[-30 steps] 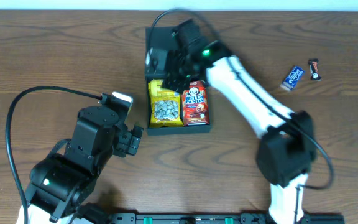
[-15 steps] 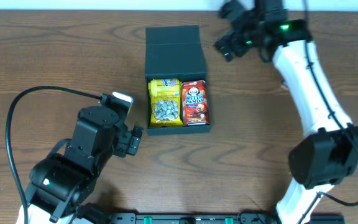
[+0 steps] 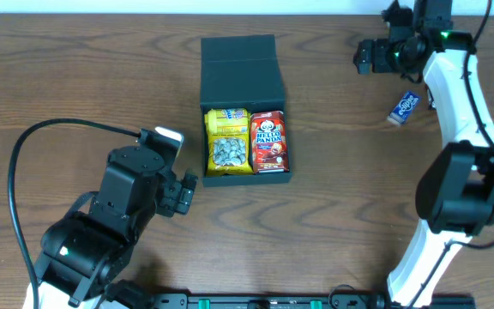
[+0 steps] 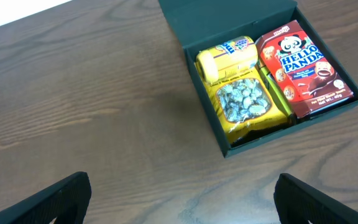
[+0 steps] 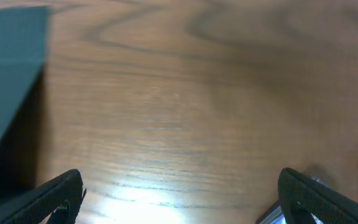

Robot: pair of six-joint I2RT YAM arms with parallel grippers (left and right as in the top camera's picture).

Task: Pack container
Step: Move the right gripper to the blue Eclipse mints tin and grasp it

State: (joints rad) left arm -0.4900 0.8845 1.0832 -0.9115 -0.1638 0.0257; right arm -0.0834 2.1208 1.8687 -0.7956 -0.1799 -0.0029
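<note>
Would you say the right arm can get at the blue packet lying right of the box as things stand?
Probably yes: the blue packet lies uncovered on the table near the open, empty right end effector, though the arm's own white link runs close beside it.

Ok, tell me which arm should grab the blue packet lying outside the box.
Right. The right gripper is open, empty and close to the blue packet. The left gripper, also open, sits on the other side of the container, much farther from the packet.
</note>
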